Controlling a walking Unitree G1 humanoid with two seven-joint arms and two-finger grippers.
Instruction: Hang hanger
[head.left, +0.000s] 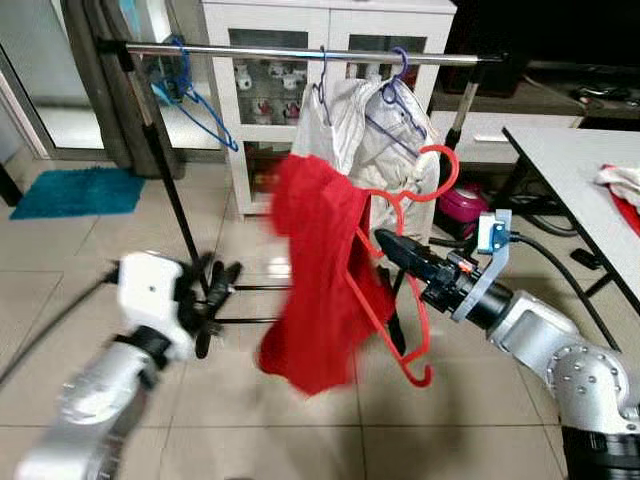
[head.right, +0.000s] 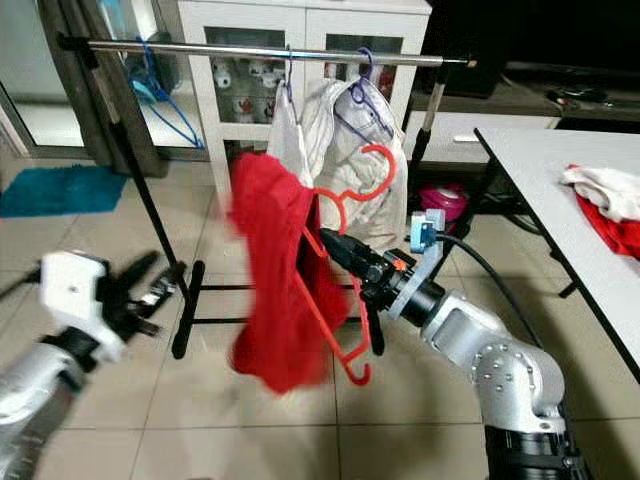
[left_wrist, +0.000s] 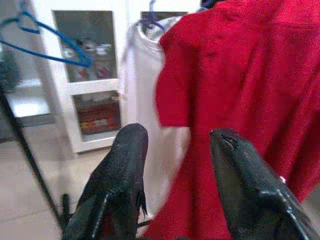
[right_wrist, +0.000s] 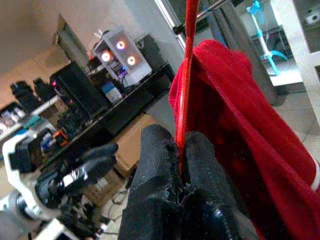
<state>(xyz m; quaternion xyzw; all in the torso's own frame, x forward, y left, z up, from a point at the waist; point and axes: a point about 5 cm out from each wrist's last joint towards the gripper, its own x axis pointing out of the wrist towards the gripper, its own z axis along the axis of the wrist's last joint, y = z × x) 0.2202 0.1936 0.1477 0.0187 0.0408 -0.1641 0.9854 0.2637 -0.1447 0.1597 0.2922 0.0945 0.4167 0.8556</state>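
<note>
My right gripper (head.left: 386, 240) is shut on a red hanger (head.left: 390, 325), with the thin red wire (right_wrist: 188, 60) pinched between its fingers (right_wrist: 157, 150). A red garment (head.left: 315, 280) hangs blurred from the hanger, whose hook (head.left: 446, 165) points up. Both are held in front of and below the metal clothes rail (head.left: 300, 52). My left gripper (head.left: 215, 290) stands open, low and to the left of the garment, with nothing between its fingers (left_wrist: 127, 155). In the left wrist view the red garment (left_wrist: 240, 75) hangs just beyond them.
On the rail hang an empty blue hanger (head.left: 195, 100) at the left and white garments (head.left: 360, 130) on purple hangers to the right. A white cabinet (head.left: 300, 20) stands behind. A white table (head.left: 570, 170) with cloths is at the right, and the rack's black foot (head.left: 215, 300) is near my left gripper.
</note>
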